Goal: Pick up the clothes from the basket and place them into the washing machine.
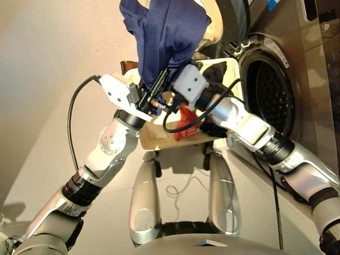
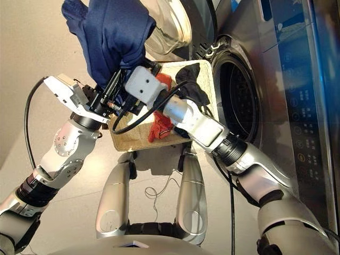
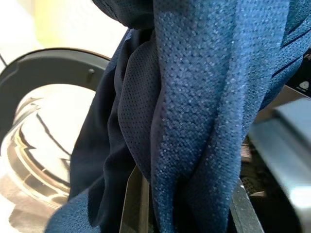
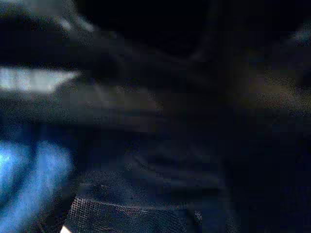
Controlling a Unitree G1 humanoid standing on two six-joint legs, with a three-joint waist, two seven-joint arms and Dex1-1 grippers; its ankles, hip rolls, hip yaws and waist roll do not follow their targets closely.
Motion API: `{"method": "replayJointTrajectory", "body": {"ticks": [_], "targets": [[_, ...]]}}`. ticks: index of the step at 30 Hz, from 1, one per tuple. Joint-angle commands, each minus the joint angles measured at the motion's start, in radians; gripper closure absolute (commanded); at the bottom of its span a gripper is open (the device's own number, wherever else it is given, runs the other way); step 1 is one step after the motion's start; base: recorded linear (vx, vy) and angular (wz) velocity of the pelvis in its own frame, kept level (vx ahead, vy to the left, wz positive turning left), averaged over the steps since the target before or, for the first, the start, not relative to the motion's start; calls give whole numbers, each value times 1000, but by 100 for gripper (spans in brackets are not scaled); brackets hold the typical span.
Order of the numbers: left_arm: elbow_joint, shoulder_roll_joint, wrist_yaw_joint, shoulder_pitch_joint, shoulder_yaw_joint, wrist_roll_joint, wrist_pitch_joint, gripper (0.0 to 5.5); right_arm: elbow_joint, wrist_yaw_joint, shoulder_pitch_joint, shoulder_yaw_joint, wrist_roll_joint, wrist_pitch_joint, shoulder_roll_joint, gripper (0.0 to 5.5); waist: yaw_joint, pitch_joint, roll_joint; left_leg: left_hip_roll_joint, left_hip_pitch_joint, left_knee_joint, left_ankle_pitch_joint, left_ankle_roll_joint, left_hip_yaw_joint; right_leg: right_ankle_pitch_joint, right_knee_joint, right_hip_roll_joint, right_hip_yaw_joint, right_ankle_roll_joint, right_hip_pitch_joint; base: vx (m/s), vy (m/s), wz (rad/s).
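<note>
Your left claw is clamped on the navy garment, which rises bunched above it, lifted clear of the basket. In the left wrist view the cloth fills the frame between the fingers, so the grip looks firm. Your right claw sits just beside the left one, pressed up against the same cloth; I cannot tell whether it has closed on it or is only touching, since its wrist view is all dark fabric.

Below both claws, the basket holds the red garment and the black garment. The washer stands to your right with its door swung wide and the drum showing.

You appear to be on the first garment, at the carry stage. Next you need to swing the navy piece right, across the basket and into the drum, keeping loose cloth from snagging the door rim, then let go well inside.
</note>
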Motion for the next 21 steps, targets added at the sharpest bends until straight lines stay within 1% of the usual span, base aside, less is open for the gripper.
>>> {"method": "replayJointTrajectory", "body": {"ticks": [1,3,4,5,7,8,13,14,15,16,18,19,20,21], "targets": [[-137,-36,-52,-72,-26,-5,-53,550,10,16,-91,15,5,-28,67,0,-3,-15,36,-6,9,74,-59,-34,37,129,-234,-42,60,102,86,0,0,0],[-139,-38,-52,-99,-31,-6,-55,550,47,24,-89,29,34,-23,105,0,4,-15,33,-9,13,74,-55,-33,36,132,-237,-42,60,102,92,0,0,0],[-139,-33,-51,-107,-31,-4,-57,550,58,31,-89,37,29,-19,111,0,7,-15,29,-8,14,75,-54,-32,36,130,-233,-40,60,101,93,0,0,0],[-146,-30,-53,-110,-30,-1,-58,550,59,50,-88,50,-10,-8,114,0,10,-15,25,-4,13,76,-54,-33,36,128,-231,-38,59,99,93,0,0,0],[-145,-33,-50,-115,-35,6,-58,550,69,53,-87,53,-24,-6,120,0,10,-15,24,0,9,81,-55,-35,34,127,-231,-38,58,98,93,0,0,0],[-143,-38,-46,-119,-32,18,-58,550,82,57,-83,50,-24,-3,131,0,10,-15,25,2,6,81,-54,-38,34,127,-233,-39,55,98,93,0,0,0],[-142,-47,-37,-115,-22,37,-59,550,88,65,-72,49,-39,4,145,0,7,-15,26,4,2,76,-51,-43,34,127,-238,-41,51,97,90,0,0,0],[-140,-50,-33,-111,-19,42,-58,550,88,61,-70,42,-42,2,143,138,7,-15,27,5,0,77,-51,-43,33,126,-237,-41,51,97,90,0,0,0],[-140,-50,-32,-109,-17,45,-57,550,85,60,-68,39,-44,2,140,401,7,-15,27,6,0,77,-50,-43,33,125,-236,-40,51,96,90,0,0,0],[-130,-56,-22,-119,-21,53,-56,550,75,54,-61,37,-46,-4,135,550,5,-15,25,9,0,78,-51,-44,34,123,-233,-39,51,95,89,0,0,0],[-124,-62,-17,-130,-26,58,-57,550,64,53,-58,33,-42,-5,129,550,4,-15,26,10,-1,79,-52,-43,34,123,-233,-39,52,94,89,0,0,0],[-115,-67,-8,-139,-23,71,-56,550,44,42,-46,11,-28,-17,110,550,-3,-15,24,10,-1,81,-55,-43,33,122,-231,-39,55,95,86,0,0,0],[-114,-68,-8,-141,-24,72,-56,550,42,43,-45,10,-28,-17,108,550,-2,-15,25,10,-1,82,-55,-43,33,121,-230,-39,55,95,85,0,0,0],[-96,-78,3,-166,-35,88,-59,550,38,20,-28,-14,-16,-34,93,550,-11,-15,27,7,-4,85,-57,-45,32,124,-229,-41,59,99,83,0,0,0]]}}
